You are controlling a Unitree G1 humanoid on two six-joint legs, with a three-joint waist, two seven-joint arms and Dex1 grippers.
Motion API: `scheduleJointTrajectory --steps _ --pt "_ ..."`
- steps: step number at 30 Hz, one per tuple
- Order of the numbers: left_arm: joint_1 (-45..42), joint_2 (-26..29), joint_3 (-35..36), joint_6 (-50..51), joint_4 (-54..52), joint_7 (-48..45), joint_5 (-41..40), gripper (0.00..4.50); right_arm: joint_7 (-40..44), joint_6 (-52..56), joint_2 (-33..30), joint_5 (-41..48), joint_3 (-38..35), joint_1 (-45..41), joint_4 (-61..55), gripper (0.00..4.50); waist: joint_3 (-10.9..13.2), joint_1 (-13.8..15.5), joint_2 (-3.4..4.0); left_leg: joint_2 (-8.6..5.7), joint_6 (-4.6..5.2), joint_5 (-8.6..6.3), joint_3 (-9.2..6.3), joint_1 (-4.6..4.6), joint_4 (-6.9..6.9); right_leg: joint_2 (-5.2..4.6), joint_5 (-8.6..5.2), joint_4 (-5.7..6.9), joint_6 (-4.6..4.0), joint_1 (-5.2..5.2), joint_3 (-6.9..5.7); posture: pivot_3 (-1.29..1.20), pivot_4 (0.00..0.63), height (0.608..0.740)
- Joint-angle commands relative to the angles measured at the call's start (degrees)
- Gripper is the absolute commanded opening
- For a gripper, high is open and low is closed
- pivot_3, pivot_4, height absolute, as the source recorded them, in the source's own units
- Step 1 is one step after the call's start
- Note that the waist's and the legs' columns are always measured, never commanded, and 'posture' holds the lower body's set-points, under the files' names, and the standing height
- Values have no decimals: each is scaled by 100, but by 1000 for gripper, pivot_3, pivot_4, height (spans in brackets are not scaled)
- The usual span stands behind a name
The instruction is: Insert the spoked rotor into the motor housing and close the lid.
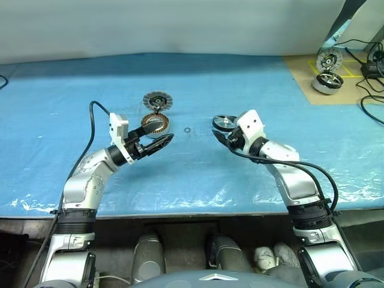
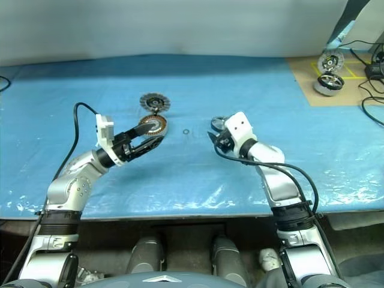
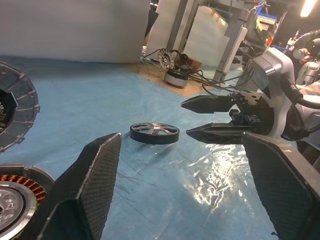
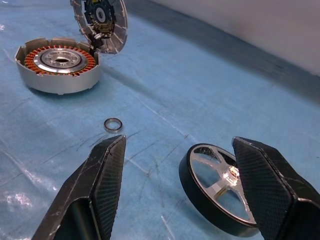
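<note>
The spoked rotor (image 1: 224, 123) lies flat on the blue sheet, black with a shiny inner rim. My right gripper (image 1: 219, 137) hovers just in front of it, open and holding nothing; in the right wrist view the rotor (image 4: 217, 192) sits near the inner side of one finger. To the left stands the motor housing (image 1: 155, 123) with its copper windings showing. The finned lid (image 1: 158, 101) is tipped open behind the housing. My left gripper (image 1: 165, 141) is open and empty, its tips just in front of the housing and pointing toward the right gripper.
A tiny thin ring (image 1: 188, 129) lies on the sheet between housing and rotor. At the back right a brown board (image 1: 300, 69) carries silver spoked wheels (image 1: 328, 72) and black cables (image 1: 372, 90). The table's front edge (image 1: 192, 215) runs below both arms.
</note>
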Motion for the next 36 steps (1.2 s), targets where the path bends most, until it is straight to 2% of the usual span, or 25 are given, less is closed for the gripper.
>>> scheduleJointTrajectory --steps 1,6,9,12,25,36 --pt "-104 -6 26 -69 -91 -36 -58 4030 -93 -149 -8 8 -152 -90 -26 3590 0 0 0 -7 1 0 0 0 0 -7 0 -1 0 2 -2 0 150 740" --pt "-91 -15 10 -51 -121 -38 -65 4030 -144 -99 -9 -11 -94 -43 -31 3590 0 12 0 -9 1 1 3 -1 -1 -8 0 -4 1 2 -6 0 150 740" --pt "-80 -16 10 -42 -140 -31 -68 4030 -106 -127 -29 -15 -60 -35 -48 3590 1 6 -2 17 -1 0 53 10 0 50 7 -3 10 -21 78 0 150 740" --pt "-71 -16 15 -38 -150 -25 -69 4030 -104 -102 -42 -20 -62 -55 -31 3590 1 0 -2 19 1 1 5 -5 -2 41 10 3 4 -16 30 0 150 740" --pt "-123 -24 28 -119 -53 -29 -17 4030 0 -117 -103 43 -126 -181 62 3590 1 -3 -2 -17 5 3 -12 -11 -2 -11 11 -7 6 -2 -8 0 150 740" --pt "-313 153 138 -119 245 14 99 4030 559 177 -140 417 -51 -129 -317 3590 1 -5 -2 -18 8 4 -20 -15 -3 -15 11 -9 6 -1 -16 0 150 740"
